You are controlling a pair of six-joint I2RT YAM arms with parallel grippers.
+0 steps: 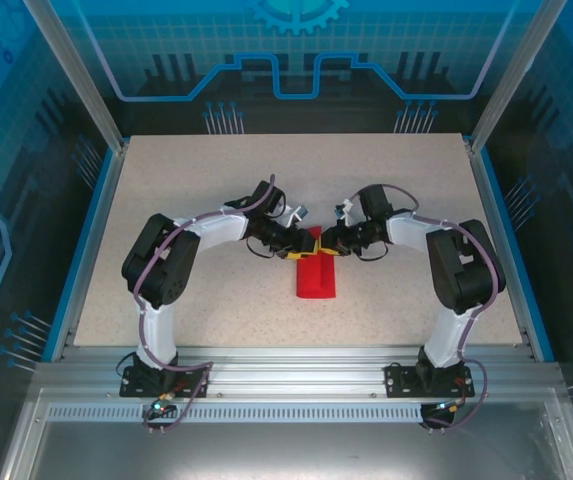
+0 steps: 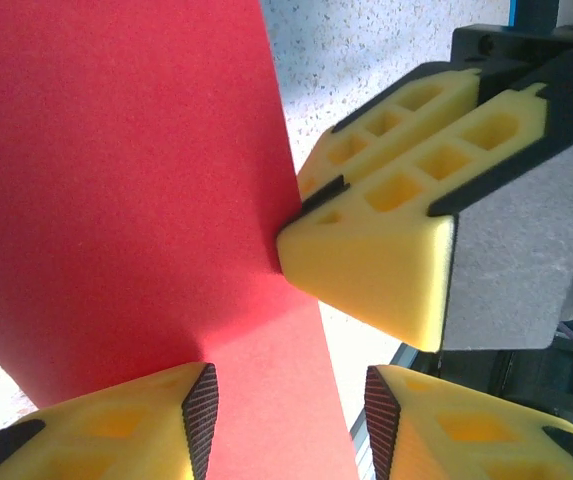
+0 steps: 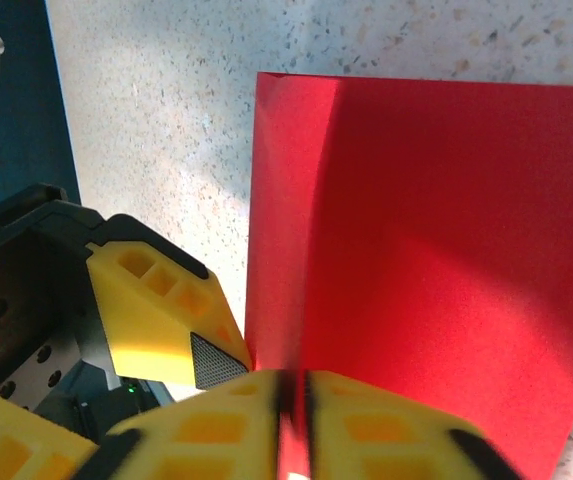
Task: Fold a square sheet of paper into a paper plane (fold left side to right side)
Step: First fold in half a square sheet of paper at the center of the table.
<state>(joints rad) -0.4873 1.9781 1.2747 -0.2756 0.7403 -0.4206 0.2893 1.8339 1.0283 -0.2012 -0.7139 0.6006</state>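
Top view, near edge first: both arm bases sit on the rail [image 1: 296, 375], and the arms bend inward over the table [image 1: 216, 190]. The sheet of paper [image 1: 316, 282] lies mid-table, roughly btwn the two arms. It shows as a red rectangle, narrower than long, w/ its long side running near to far. At its far end the L gripper [image 1: 303, 246] and R gripper [image 1: 327, 240] meet, tips close together a little short of the paper's far edge.

R wrist cam: the R gripper's yellow fingers [image 3: 206, 430] are pressed together w/ the red edge pinched btwn them — clamped on the sheet. The paper stretches away from the tips w/ a soft lengthwise bend, and the strip left of the bend is lit brighter. One L finger [image 3: 151, 310] sits just beside the paper's left edge.

L wrist cam: the L gripper's fingers [image 2: 116, 430] stand apart, w/ red paper running through the gap — can't tell whether either pad touches it. Further on, the R gripper's fingertips [image 2: 366, 260] close on the paper's edge. Speckled tabletop lies beyond.
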